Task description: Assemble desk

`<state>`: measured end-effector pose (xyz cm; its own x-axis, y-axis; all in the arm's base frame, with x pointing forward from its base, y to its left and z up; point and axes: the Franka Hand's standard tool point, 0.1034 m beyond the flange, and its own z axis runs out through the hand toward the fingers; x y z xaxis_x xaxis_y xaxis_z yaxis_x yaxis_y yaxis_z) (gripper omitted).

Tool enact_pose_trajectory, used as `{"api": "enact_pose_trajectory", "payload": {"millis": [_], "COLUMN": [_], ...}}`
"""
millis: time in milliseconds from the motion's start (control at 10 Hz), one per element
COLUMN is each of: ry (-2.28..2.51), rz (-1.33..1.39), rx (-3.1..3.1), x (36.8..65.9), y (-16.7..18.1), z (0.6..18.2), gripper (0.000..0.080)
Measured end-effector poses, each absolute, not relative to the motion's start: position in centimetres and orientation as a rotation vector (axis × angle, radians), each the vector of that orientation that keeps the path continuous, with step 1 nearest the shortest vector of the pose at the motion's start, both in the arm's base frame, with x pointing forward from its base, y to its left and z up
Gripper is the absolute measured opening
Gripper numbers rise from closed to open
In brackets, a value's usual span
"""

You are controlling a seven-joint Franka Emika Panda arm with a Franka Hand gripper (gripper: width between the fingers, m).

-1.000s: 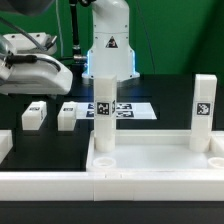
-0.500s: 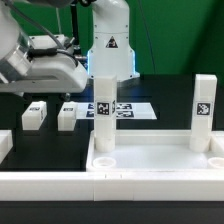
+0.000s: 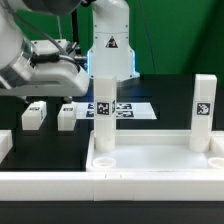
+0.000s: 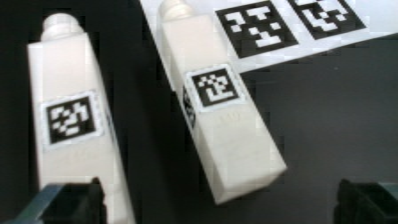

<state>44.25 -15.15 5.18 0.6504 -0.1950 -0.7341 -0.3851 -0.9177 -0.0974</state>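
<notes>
The desk top (image 3: pixel 150 163), a white tray with a raised rim, lies in front. Two white tagged legs stand upright in its far corners, one at the exterior view's left (image 3: pixel 103 108) and one at its right (image 3: pixel 203 110). Two loose legs (image 3: pixel 34 115) (image 3: pixel 67 114) lie on the black table behind it. My hand (image 3: pixel 48 68) hovers above them. In the wrist view my gripper (image 4: pixel 221 205) is open and empty, its dark fingertips (image 4: pixel 71 205) wide apart. One loose leg (image 4: pixel 226 105) ends between them, below. The other leg (image 4: pixel 71 115) runs beside one fingertip.
The marker board (image 3: pixel 135 110) lies behind the upright leg and shows in the wrist view (image 4: pixel 302 25) past the loose legs. A long white rail (image 3: pixel 40 190) runs along the front. The robot base (image 3: pixel 110 45) stands at the back.
My arm has swung toward the exterior view's right and lower, coming over the two loose legs. The desk top and all legs have not moved.
</notes>
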Motion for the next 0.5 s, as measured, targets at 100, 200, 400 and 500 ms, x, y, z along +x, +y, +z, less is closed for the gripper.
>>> {"api": "enact_pose_trajectory", "payload": {"millis": [100,200,400,500], "ry": [0.476,0.488,0.501,0.497], "rz": [1.150,1.176,1.184,1.187], "rx": [-2.599,-2.553,-2.533,-2.535], "x": [43.7,43.1,42.8,42.8], "y": [-14.8,-14.0,-13.8,-13.6], "z": [4.9,4.9,4.2,4.1], "gripper": [0.0649,0.0649,0.0649,0.0649]}}
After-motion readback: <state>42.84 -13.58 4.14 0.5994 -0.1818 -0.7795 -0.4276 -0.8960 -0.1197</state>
